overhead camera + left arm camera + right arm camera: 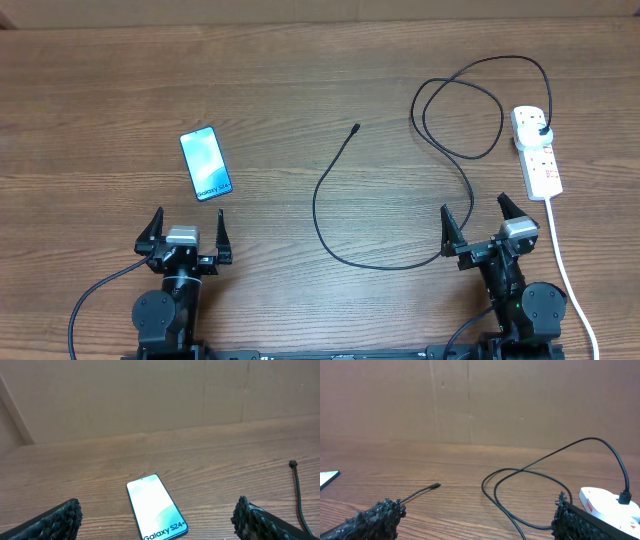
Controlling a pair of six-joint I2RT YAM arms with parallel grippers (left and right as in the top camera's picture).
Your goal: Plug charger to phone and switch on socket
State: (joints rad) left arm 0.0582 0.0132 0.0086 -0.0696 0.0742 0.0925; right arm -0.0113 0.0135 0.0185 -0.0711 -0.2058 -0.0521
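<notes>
The phone [205, 164] lies flat, screen up, at the left of the table; it also shows in the left wrist view [156, 506], just ahead of my open, empty left gripper [187, 232]. The black charger cable [330, 230] loops across the middle. Its connector tip [356, 127] lies free on the wood, also in the right wrist view [435, 486]. Its black plug [541, 130] sits in the white power strip [540, 160] at the right. My right gripper [487, 222] is open and empty, near the cable's lower loop [530, 522].
The strip's thick white cord [562, 260] runs down the right side past my right arm. A brown cardboard wall [150, 395] stands at the table's far edge.
</notes>
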